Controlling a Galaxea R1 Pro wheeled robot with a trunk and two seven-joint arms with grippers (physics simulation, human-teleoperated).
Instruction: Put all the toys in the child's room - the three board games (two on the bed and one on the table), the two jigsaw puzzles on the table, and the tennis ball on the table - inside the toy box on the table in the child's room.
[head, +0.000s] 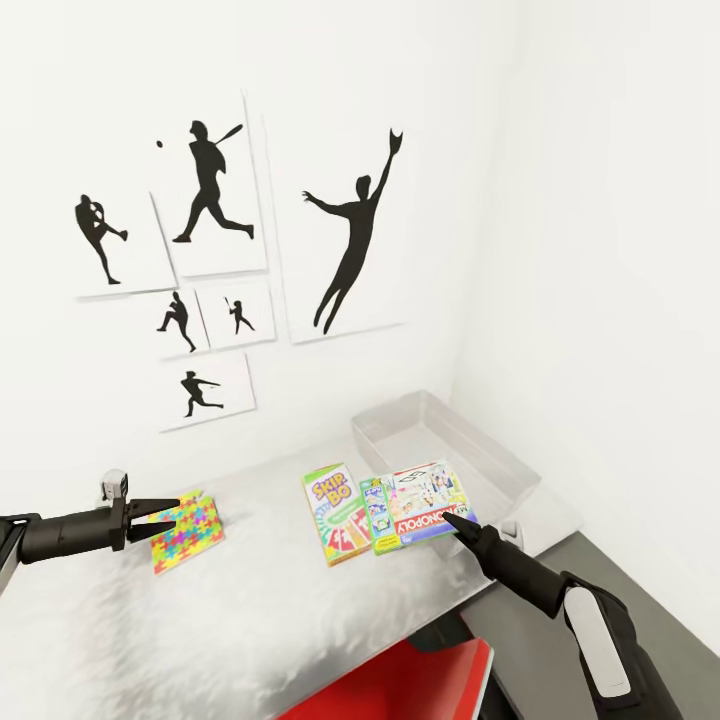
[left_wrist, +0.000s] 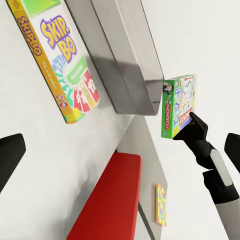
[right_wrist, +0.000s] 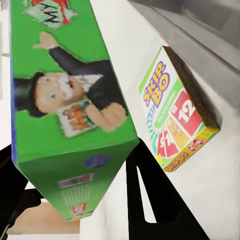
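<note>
Head view: the toy box (head: 450, 440) at the back right of the table (head: 120, 620) looks empty, so every toy in sight is left to stow; the right gripper (head: 455, 522) grips a green game box (head: 420, 505) printed "MONOPOLY" just short of the bin, beside a game box (head: 335, 512) reading "SKIP-BO". A jigsaw puzzle (head: 187, 530) lies flat by the left gripper (head: 160, 515), whose fingers stand apart and bare.

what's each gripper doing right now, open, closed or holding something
Left gripper: open, holding nothing, beside the jigsaw puzzle.
Right gripper: closed on the Monopoly board game, fingers clamping its edge.
</note>
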